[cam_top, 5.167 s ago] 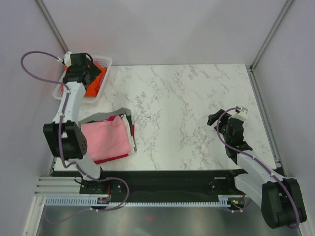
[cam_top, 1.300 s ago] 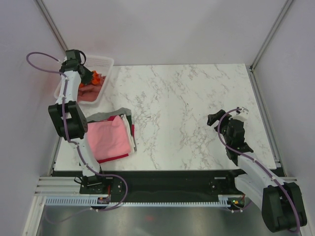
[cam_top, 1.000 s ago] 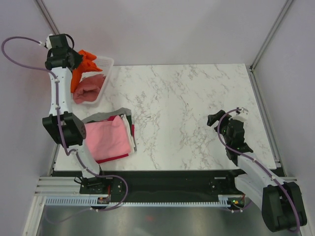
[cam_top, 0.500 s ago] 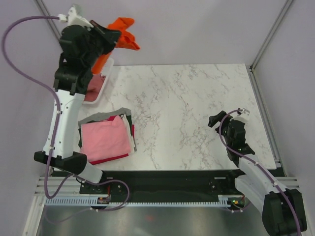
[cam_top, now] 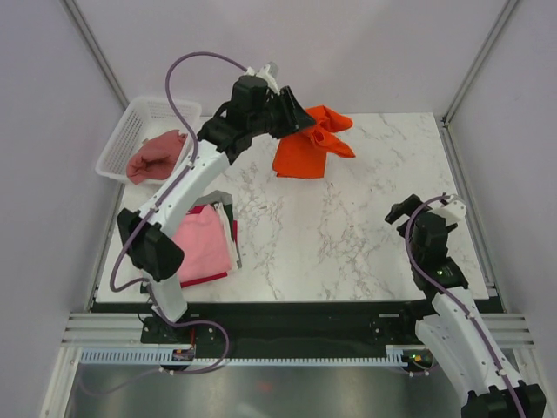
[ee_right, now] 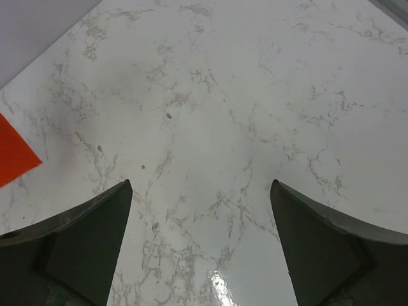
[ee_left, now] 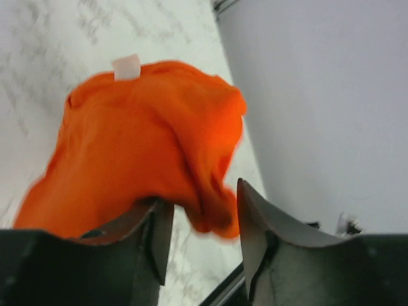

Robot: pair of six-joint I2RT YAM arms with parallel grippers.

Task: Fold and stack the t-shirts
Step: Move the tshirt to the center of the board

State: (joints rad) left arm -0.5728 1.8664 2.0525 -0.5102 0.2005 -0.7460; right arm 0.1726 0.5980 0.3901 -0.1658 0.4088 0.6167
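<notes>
The bright orange t-shirt (cam_top: 306,150) hangs bunched in the air over the back of the marble table, at the tip of my left gripper (cam_top: 291,118). In the left wrist view the orange t-shirt (ee_left: 146,134) spreads out beyond the left gripper (ee_left: 201,196). Its jaws stand apart, with only a fold of cloth at the fingertips and marble showing between them. A stack of folded t-shirts (cam_top: 204,246), pink on top, lies at the front left. A dusty rose t-shirt (cam_top: 155,157) lies in the basket. My right gripper (cam_top: 422,206) (ee_right: 201,185) is open over bare marble at the right.
A white mesh basket (cam_top: 144,109) stands at the back left corner. Walls and frame posts close in the table at the back and both sides. A corner of the orange t-shirt (ee_right: 13,154) shows at the left edge of the right wrist view.
My left arm has swung from above the basket to the right, carrying the orange t-shirt over the table's back. Its jaws have parted. The right arm has shifted slightly.
</notes>
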